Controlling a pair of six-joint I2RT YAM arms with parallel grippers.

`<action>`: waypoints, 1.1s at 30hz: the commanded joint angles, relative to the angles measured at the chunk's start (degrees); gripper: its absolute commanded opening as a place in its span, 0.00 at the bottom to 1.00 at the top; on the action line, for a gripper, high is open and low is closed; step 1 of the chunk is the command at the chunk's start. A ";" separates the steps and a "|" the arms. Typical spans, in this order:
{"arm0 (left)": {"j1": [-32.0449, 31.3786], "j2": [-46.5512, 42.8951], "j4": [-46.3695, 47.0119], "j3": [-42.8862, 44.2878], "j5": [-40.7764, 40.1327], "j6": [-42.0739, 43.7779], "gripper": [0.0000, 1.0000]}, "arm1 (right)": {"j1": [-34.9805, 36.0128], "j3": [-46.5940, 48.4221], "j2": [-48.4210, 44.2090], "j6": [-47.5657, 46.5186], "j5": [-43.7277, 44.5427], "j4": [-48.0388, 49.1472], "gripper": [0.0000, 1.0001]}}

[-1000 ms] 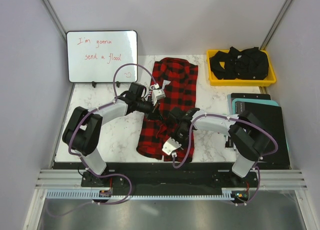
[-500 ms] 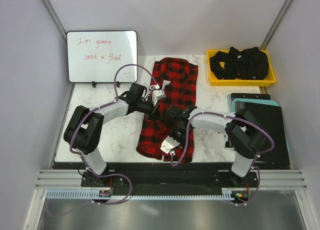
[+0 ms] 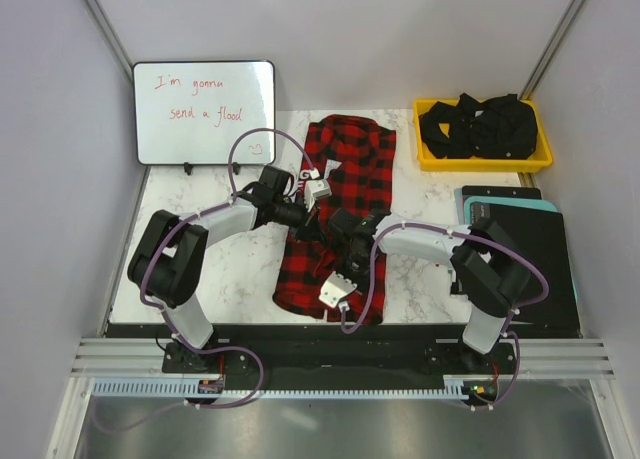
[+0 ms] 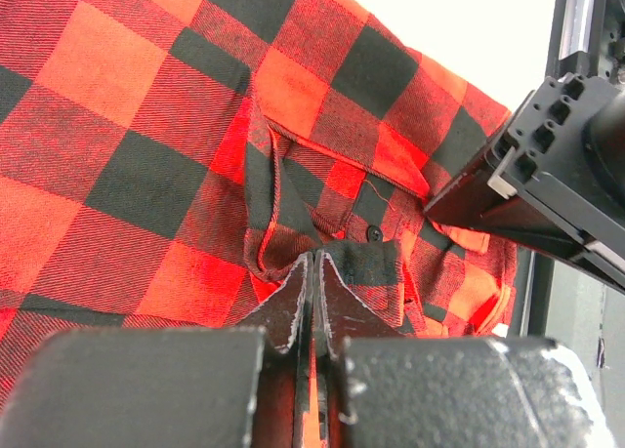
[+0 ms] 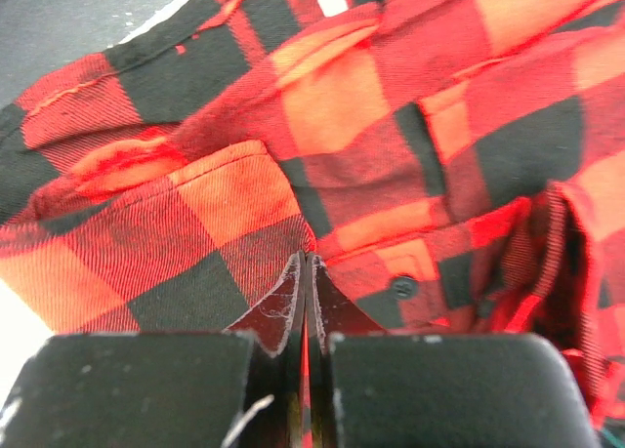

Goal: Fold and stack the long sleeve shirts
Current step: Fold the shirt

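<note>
Shirt, red-and-black check, laid in the middle of the marble surface as a long narrow strip running from the far edge toward the near edge. Both end effectors are set over the middle of the strip, close beside each other.

The left end effector is clenched on the shirt. In the left wrist view its fingertips are pressed together, a pucker of cloth is drawn up at their tips, and red cloth is seen in the slit between them. A small dark button lies just beyond the tips.

The right end effector is likewise clenched on the shirt. In the right wrist view its jaws are closed to a thin slit with red cloth caught in it, at a folded edge of the cloth.

A whiteboard with red handwriting is stood at the far left of the surface. A yellow bin holding black cloth is set at the far right, well apart from the shirt. Dark flat panels are stacked at the right edge.
</note>
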 commanded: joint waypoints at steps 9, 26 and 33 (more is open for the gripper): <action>0.33 0.87 -0.80 2.40 1.35 -1.76 0.02 | 0.63 5.44 -1.47 0.47 -5.68 -3.06 0.00; 0.51 -0.98 -1.67 1.96 2.58 -2.28 0.02 | 2.56 3.25 3.61 2.15 -5.61 3.44 0.00; 0.51 -4.84 -2.20 2.14 3.81 -4.48 0.02 | 2.56 1.94 2.84 6.62 -5.87 9.06 0.00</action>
